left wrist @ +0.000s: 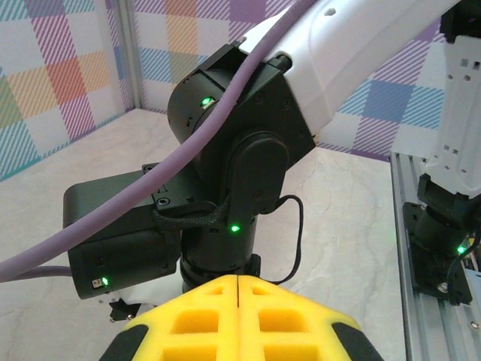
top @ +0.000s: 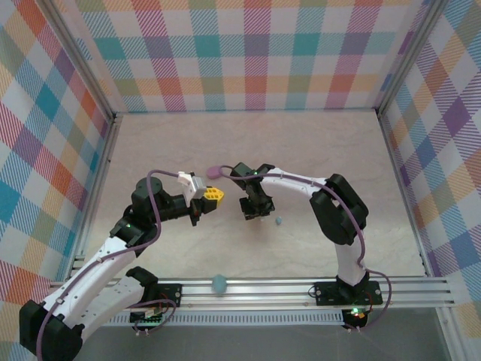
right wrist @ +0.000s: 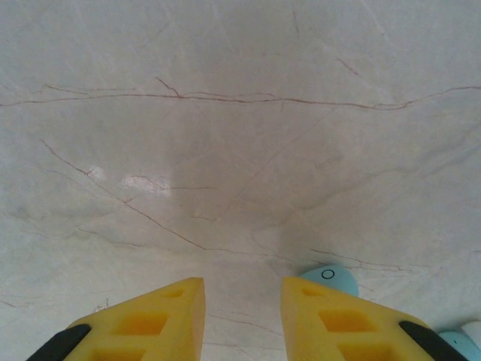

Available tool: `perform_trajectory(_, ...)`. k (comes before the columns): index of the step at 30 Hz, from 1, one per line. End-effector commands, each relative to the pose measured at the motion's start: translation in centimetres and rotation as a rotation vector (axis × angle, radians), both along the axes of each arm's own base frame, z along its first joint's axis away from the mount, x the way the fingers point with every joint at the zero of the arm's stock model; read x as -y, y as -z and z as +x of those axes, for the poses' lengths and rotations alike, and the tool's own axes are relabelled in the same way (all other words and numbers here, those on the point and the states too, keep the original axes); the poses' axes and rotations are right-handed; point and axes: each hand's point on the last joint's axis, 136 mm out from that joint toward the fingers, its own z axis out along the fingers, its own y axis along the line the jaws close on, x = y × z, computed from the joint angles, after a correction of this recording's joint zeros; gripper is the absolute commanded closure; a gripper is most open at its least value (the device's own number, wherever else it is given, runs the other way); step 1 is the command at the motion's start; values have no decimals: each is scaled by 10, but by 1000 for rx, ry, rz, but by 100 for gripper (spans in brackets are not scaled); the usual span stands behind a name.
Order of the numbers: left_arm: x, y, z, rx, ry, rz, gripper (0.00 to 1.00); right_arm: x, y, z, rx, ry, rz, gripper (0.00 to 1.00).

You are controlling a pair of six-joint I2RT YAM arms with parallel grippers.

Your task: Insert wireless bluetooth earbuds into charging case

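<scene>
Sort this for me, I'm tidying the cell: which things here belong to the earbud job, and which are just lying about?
Job: light blue earbuds; mauve case; light blue case; right tool, open; left tool, shut.
Not the job: metal rail; plaid walls.

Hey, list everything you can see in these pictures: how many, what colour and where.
Mauve case: one, oval, mid-table, just behind the two grippers.
Blue case: one, light blue, oval, on the near rail.
Earbuds: two, light blue, on the table beside the right gripper.
Table: one, pale marble.
Walls: three, coloured plaid.
Rail: one, silver, near edge.
Left gripper: yellow fingers, shut.
Right gripper: yellow fingers, open, over the table.
</scene>
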Motion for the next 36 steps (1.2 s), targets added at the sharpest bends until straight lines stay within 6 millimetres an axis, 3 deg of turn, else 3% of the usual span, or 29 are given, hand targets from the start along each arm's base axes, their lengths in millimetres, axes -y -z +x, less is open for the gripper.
perform_trajectory(1,-1,19,12,-39,-49,47,98,2,0,2,-14,31,21,67)
perform_trajectory(3,-2,29,21,-93,-93,77,97,0,-9,7,8,53,86,66)
perform_trajectory(8,-16,44,39,-166,-235,113,83,-10,-43,15,111,31,212,63)
perform_trajectory(11,-33,55,49,-241,-375,132,69,-11,-56,15,169,22,276,60)
perform_trajectory(15,-55,71,47,-457,-540,121,61,-10,-68,6,216,6,368,57)
perform_trajectory(19,-82,103,19,-711,-702,170,59,-6,-77,-17,233,-22,415,55)
perform_trajectory(24,-110,130,-30,-935,-914,230,59,14,-66,-44,217,-11,386,51)
perform_trajectory(25,-115,135,-38,-985,-958,243,43,19,-67,-46,221,-3,377,50)
perform_trajectory(26,-118,142,-49,-1043,-998,262,3,22,-69,-47,225,-4,375,50)
perform_trajectory(27,-117,149,-58,-1088,-1013,283,0,24,-72,-48,227,-3,375,50)
perform_trajectory(32,-125,171,-80,-1149,-1177,336,0,20,-89,-60,200,-44,414,50)
perform_trajectory(36,-161,173,-83,-1116,-1441,337,0,9,-92,-101,198,-143,370,50)
